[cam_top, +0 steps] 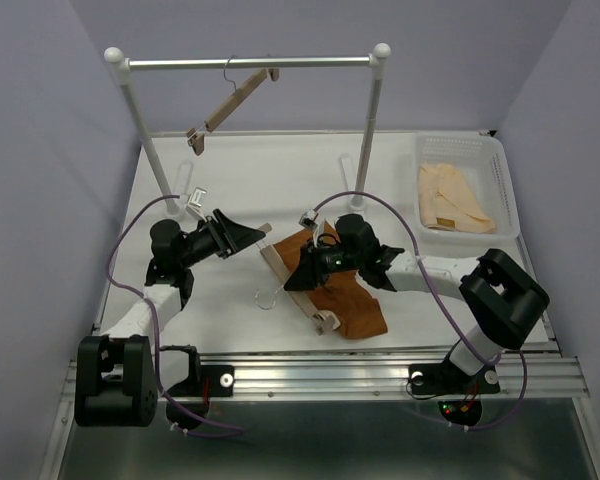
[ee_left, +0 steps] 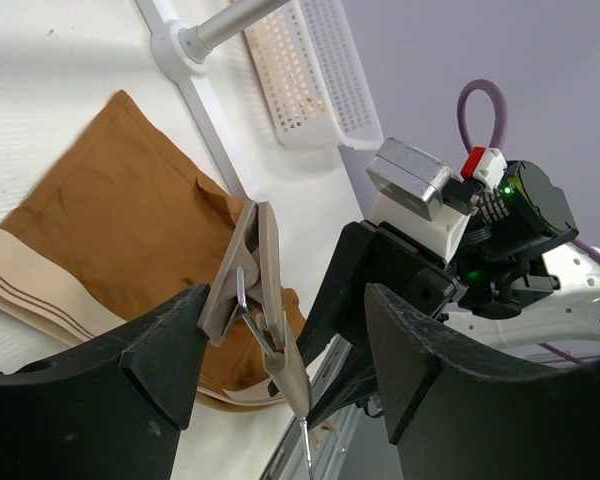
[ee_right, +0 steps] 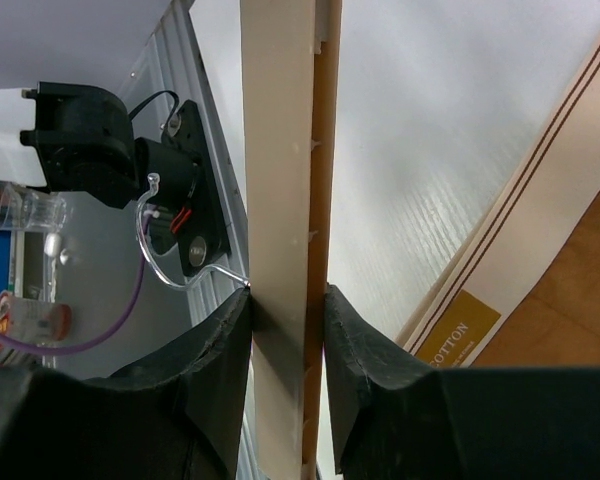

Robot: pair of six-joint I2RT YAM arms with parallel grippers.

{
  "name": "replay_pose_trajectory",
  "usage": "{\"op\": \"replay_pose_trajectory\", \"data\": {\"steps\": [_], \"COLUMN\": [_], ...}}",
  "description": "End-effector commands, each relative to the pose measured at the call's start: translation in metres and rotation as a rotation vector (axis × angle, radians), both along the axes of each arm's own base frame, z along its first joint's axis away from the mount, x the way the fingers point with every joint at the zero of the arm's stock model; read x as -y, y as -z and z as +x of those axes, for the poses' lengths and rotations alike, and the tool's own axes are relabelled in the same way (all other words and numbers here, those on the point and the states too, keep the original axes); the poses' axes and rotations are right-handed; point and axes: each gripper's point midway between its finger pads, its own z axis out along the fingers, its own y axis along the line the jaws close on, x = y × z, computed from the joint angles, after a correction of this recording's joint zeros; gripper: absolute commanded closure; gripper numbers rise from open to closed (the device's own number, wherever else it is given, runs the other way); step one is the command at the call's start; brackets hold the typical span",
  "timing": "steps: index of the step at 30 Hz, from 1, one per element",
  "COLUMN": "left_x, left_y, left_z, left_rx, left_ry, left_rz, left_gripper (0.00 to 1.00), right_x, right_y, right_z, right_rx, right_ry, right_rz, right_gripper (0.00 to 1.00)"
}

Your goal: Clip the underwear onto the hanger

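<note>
Risk check. Right gripper (ee_right: 287, 300) is clamped across the bar of the hanger (ee_right: 275, 150), close to the wire hook (ee_right: 170, 260). Left gripper (ee_left: 285, 310) is spread wide, with the end clip (ee_left: 252, 275) sitting between its fingers. It's nearer one finger than the other, and I can't confirm contact. Underwear (cam_top: 355, 305) lies flat on the bench (cam_top: 260, 180), partly under the hanger's far half, with the waistband running beside the bar in the right wrist view. No fabric in that clip as far as I can see.

Failure modes, as I judge them:
- Clip is off-centre between the left fingers, so closing could push it sideways or twist it without opening it.
- Right grasp is mid-bar only, so a sideways load at the clip end could pivot the hanger in the grip or make it slip.
- Fabric near this clip is a loose edge. If the clip opens with no waistband fed in, it'll snap shut on nothing or catch a single layer.
- The two grippers are close together, so they could collide if either reorients.
- Dragging the hanger could bunch up the underwear.

Second hanger (cam_top: 235, 100) on the rail and basket (cam_top: 458, 145) are well apart from the work, so neither is a concern.
</note>
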Motion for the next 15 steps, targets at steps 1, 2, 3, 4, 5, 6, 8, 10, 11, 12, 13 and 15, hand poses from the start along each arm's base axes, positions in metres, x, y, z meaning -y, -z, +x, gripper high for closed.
{"op": "replay_pose_trajectory", "data": {"steps": [1,2,3,4,5,6,8,10,11,12,13,15], "left_x": [-0.001,-0.001,-0.001,-0.001,-0.001,0.0,0.0,0.001,0.001,0.001,0.001,0.002], "left_y": [-0.005,-0.004,-0.004,-0.004,-0.003,-0.003,-0.003,-0.004,-0.004,-0.004,-0.004,-0.005], "left_z": [-0.001,-0.001,-0.001,-0.002,-0.003,-0.003,-0.005,-0.007,-0.008,-0.009,-0.009,-0.01], "left_rx": [0.054,0.055,0.055,0.053,0.058,0.059,0.061,0.059,0.059,0.062,0.063,0.064], "left_ry": [0.025,0.029,0.03,0.032,0.036,0.038,0.042,0.052,0.052,0.052,0.053,0.058], "left_rz": [-0.007,-0.006,-0.006,-0.006,-0.006,-0.009,-0.013,-0.017,-0.025,-0.026,-0.025,-0.028], "left_gripper": [0.27,0.28,0.28,0.28,0.28,0.28,0.28,0.28,0.28,0.29,0.32,0.34], "right_x": [-0.001,-0.002,-0.002,-0.002,-0.002,-0.002,-0.002,-0.001,0.001,0.001,0.001,0.002], "right_y": [-0.008,-0.009,-0.008,-0.009,-0.01,-0.009,-0.01,-0.011,-0.011,-0.01,-0.01,-0.009], "right_z": [-0.005,-0.006,-0.006,-0.006,-0.007,-0.007,-0.007,-0.003,-0.001,-0.001,-0.001,0.004], "right_rx": [0.021,0.02,0.017,0.015,0.018,0.019,0.023,0.021,0.015,0.014,0.011,0.006], "right_ry": [-0.038,-0.044,-0.046,-0.046,-0.05,-0.054,-0.055,-0.045,-0.045,-0.045,-0.044,-0.029], "right_rz": [0.034,0.037,0.037,0.037,0.04,0.039,0.041,0.042,0.044,0.043,0.043,0.04], "right_gripper": [0.99,0.99,0.99,0.99,0.99,0.99,0.99,0.99,0.99,0.99,0.99,0.99]}}
